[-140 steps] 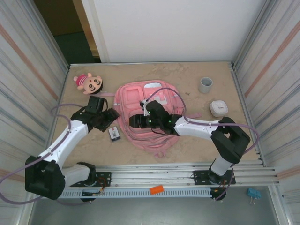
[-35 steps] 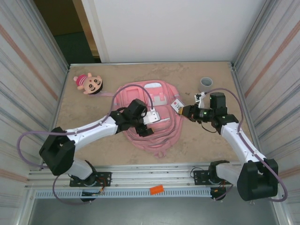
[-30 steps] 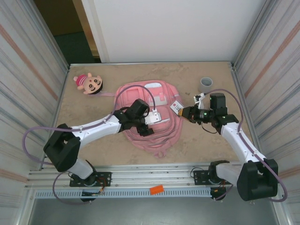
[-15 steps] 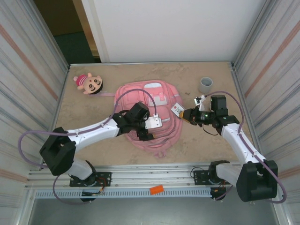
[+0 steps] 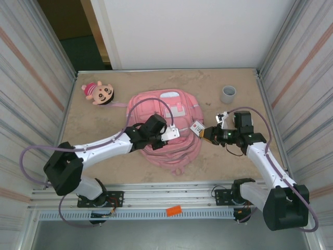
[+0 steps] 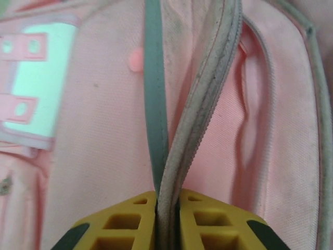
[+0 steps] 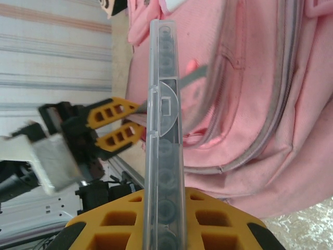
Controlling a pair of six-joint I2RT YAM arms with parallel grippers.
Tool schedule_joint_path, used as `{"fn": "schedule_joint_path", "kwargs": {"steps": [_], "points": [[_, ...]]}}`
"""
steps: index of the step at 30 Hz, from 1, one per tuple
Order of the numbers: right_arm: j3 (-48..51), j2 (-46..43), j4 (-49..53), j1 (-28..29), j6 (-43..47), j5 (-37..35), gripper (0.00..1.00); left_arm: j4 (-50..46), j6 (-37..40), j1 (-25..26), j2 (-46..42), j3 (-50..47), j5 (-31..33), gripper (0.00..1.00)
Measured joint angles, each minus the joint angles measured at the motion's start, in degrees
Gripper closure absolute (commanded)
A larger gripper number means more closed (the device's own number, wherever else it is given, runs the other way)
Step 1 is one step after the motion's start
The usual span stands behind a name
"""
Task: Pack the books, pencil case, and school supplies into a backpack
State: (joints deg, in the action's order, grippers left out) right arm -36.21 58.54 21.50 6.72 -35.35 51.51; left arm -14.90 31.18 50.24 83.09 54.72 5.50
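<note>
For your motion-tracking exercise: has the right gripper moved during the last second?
Yes. The right gripper has shifted toward the table's near edge, farther from the grey cup.

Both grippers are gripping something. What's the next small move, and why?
Probably lift the left gripper a little. Its jaws are pinched on the zip edge of the backpack, but the opening looks nearly flat, and the right gripper holds the clear plastic case edge-on, pointed toward it.
</note>
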Motion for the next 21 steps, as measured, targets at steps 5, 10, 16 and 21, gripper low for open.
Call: {"fn": "schedule_joint_path", "kwargs": {"steps": [5,10,16,21], "points": [[1.7,-0.5,0.9,1.4,-0.5,0.4,0.95,1.5,-2.8,-1.2,-1.9,0.0,0.2,0.94],[3.3,0.3,-3.3,9.3,-4.5,0.3,0.94,1.8,-7.6,-3.1,-1.9,1.1,-1.0,0.96],[3.5,5.8,-12.8,15.8,-10.1,0.2,0.95,1.5,-12.0,-4.1,-1.6,3.6,-2.0,0.97],[3.4,9.4,-16.3,18.6,-13.2,1.3,0.96,1.5,-14.5,-4.6,-1.2,4.0,-1.8,0.98]]}}
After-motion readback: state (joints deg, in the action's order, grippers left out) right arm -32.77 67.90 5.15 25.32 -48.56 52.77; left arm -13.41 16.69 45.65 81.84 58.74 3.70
